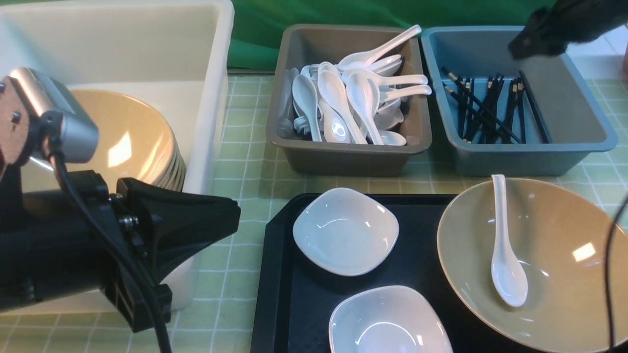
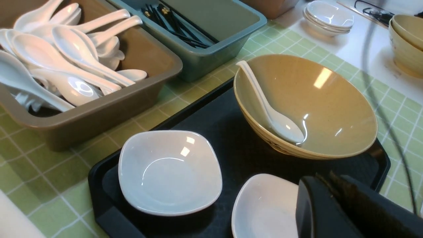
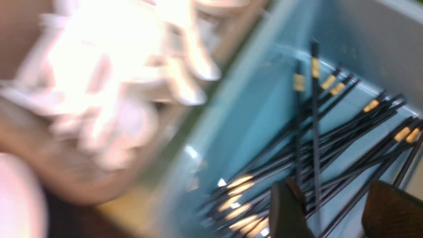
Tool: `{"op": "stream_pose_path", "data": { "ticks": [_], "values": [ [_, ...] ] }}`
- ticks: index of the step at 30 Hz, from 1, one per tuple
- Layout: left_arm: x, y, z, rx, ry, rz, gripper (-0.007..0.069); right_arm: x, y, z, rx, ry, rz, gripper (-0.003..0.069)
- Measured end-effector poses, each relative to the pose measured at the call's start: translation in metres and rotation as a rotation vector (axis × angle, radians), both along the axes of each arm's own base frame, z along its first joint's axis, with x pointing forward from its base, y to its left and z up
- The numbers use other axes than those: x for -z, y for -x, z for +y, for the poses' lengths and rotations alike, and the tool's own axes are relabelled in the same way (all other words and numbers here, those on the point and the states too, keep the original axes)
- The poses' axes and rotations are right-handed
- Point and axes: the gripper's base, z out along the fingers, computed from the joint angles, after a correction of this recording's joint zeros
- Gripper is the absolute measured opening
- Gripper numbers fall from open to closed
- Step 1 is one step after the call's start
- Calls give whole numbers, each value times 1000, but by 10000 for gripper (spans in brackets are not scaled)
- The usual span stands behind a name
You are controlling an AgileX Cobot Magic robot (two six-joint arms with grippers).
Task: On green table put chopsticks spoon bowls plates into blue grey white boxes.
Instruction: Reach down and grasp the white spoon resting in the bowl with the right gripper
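Two fingers of the right gripper (image 3: 340, 215) stand well apart over the blue box (image 1: 579, 122), clamping nothing. Directly beneath them the chopsticks (image 1: 490, 108) lie in a loose, crossed heap on the box floor. The left gripper (image 1: 230, 211) is pressed shut and empty, hanging beside the white box (image 1: 211, 98).

Below the right gripper and back toward the robot, the spoon (image 1: 508, 255) lies in the tan bowl (image 1: 579, 314) on the black tray (image 1: 279, 274), with its scoop low on the slope and its handle reaching the rim. It is likely the next piece for the grey box (image 1: 343, 157), which sits to that gripper's left. The spoon looks light, stiff and glossy, so probably slippery and liable to chip if dropped. The grooved handle near the rim offers the narrowest, surest hold, gripped across its width and clear of the bowl wall
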Motion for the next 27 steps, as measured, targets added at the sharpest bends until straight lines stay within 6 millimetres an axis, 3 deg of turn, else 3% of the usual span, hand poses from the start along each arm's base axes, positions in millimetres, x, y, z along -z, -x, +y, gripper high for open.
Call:
{"op": "stream_pose_path", "data": {
  "ticks": [2,5,6,8,10,15,27],
  "values": [
    [-2,0,0,8,-8,-10,-1,-22,44,23,-51,-13,0,330],
    [-6,0,0,17,-15,-27,-1,-26,97,47,-147,-19,70,330],
    [-7,0,0,20,-16,-32,-1,-19,116,53,-170,-16,115,330],
    [-8,0,0,23,-18,-37,-1,-7,131,56,-168,-11,173,330],
    [-8,1,-1,27,-22,-44,-1,24,146,54,-107,-2,281,330],
    [-8,1,-1,37,-31,-55,-1,89,149,48,23,9,380,330],
    [-6,8,-4,115,-34,-15,-1,159,105,49,194,-8,382,330]
  ]
}}
